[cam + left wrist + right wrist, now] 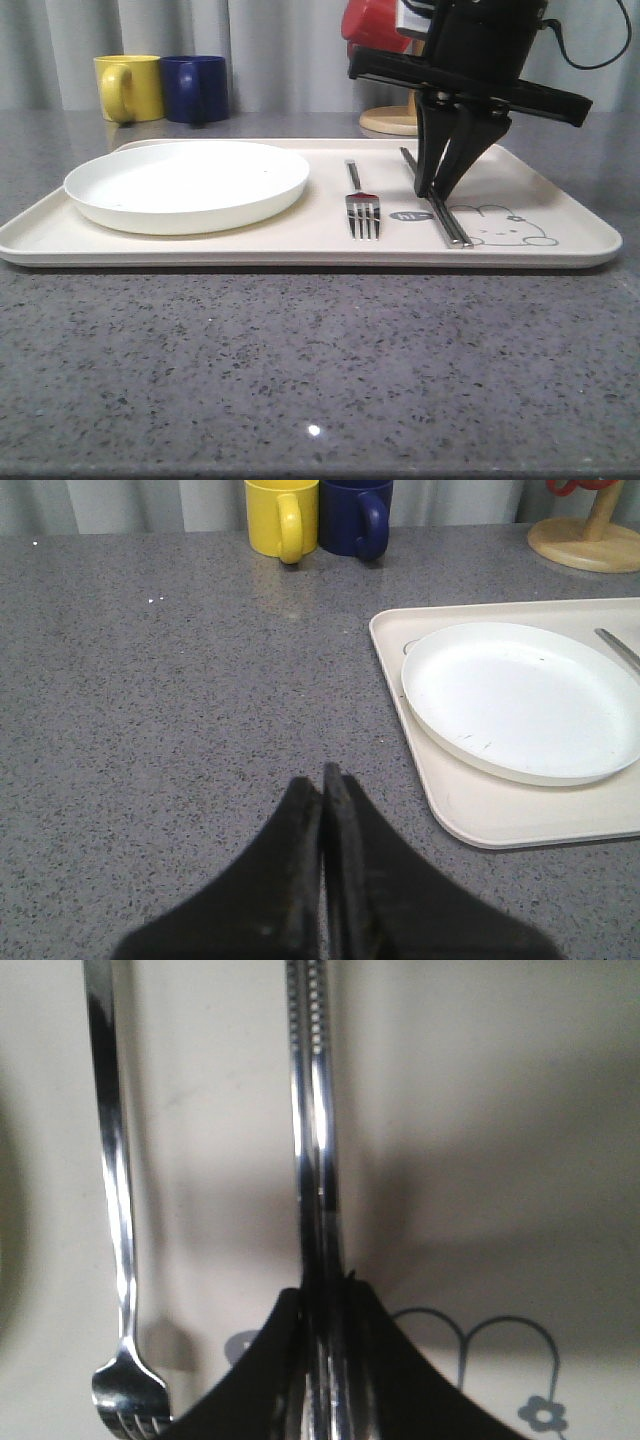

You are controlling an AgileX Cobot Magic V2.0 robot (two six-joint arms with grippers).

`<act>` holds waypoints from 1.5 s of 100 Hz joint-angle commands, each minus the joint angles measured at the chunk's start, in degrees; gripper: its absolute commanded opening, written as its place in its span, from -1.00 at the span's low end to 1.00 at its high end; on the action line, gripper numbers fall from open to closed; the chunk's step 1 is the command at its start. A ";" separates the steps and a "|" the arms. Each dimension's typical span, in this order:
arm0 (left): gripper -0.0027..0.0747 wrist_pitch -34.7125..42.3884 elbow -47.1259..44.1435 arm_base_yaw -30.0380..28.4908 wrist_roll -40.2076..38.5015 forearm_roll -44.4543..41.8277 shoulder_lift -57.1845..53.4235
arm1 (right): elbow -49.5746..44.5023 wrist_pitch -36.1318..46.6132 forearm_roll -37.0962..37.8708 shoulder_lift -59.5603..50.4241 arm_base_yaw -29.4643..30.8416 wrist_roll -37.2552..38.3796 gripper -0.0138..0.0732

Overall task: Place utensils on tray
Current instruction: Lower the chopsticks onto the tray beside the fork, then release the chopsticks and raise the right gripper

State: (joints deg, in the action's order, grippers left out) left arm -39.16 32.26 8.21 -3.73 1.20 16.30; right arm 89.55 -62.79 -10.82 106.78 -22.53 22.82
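The cream tray (565, 222) lies across the table with a rabbit drawing at its right end. Two utensils rest on it. A silver fork (362, 208) lies near the middle, tines toward me. A pair of chopsticks (452, 226) lies just to its right. My right gripper (431, 190) reaches down onto the tray and is shut on the chopsticks (312, 1140), which pass between its fingers, with the fork (115, 1210) alongside. My left gripper (324, 778) is shut and empty above bare table, left of the tray (480, 820).
A round white plate (187, 183) fills the tray's left half. A yellow mug (130, 88) and a blue mug (195, 88) stand at the back left. Behind the tray is a wooden stand (390, 122) with a red mug (372, 25).
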 commanded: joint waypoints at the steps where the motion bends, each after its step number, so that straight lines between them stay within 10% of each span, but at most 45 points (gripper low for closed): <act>1: -0.98 4.05 1.50 0.49 -0.44 0.47 0.67 | 1.32 1.42 -0.51 -2.94 0.17 0.05 -0.62; 20: -0.98 4.05 1.50 0.49 -0.44 0.47 0.67 | 1.32 2.27 -0.51 -2.94 0.17 0.12 0.00; 50: -0.98 4.05 1.50 0.49 -0.44 0.47 0.67 | 1.37 2.89 1.86 -5.24 0.17 0.12 0.05; 93: -0.98 4.05 1.50 0.49 -0.44 0.47 0.67 | 1.37 -13.79 41.11 -10.74 0.74 -2.27 0.05; 150: -0.98 4.05 1.50 0.49 -0.44 0.47 0.67 | 1.37 -10.22 23.33 -10.40 27.08 -20.72 0.05</act>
State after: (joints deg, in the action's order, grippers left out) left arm -39.16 32.26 8.21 -3.73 1.20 16.30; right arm 89.55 -70.43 13.66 98.82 0.72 5.26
